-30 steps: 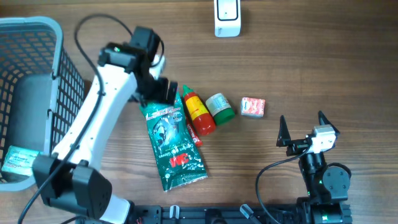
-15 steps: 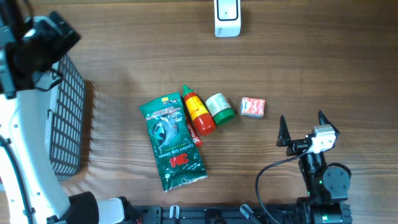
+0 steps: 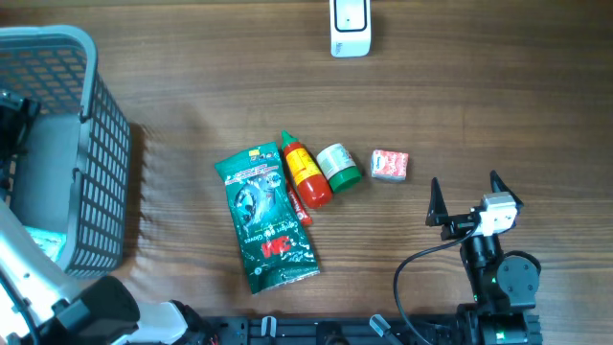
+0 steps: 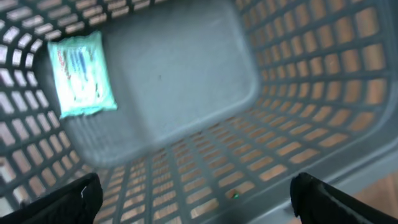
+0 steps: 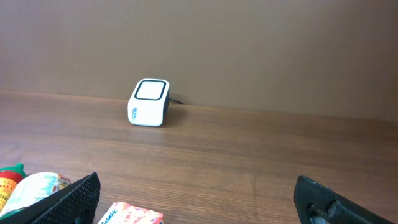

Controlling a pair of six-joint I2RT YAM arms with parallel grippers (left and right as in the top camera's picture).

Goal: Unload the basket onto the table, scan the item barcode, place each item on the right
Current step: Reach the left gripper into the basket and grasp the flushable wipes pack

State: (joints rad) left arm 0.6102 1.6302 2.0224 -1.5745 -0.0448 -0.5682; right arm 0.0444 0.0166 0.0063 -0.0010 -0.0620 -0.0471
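Left tool (image 4: 196, 198) only partly in frame above blurred basket (image 4: 311, 81).

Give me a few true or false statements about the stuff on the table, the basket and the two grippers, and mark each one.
1. A pale teal packet lies inside the basket. True.
2. The right gripper is shut on the pink box. False: it is open and empty, and the box lies on the table apart from it.
3. The red bottle lies between the green packet and the green-capped jar. True.
4. The white scanner sits in the basket. False: it stands on the table at the far edge.
5. The left gripper is open over the basket. True.
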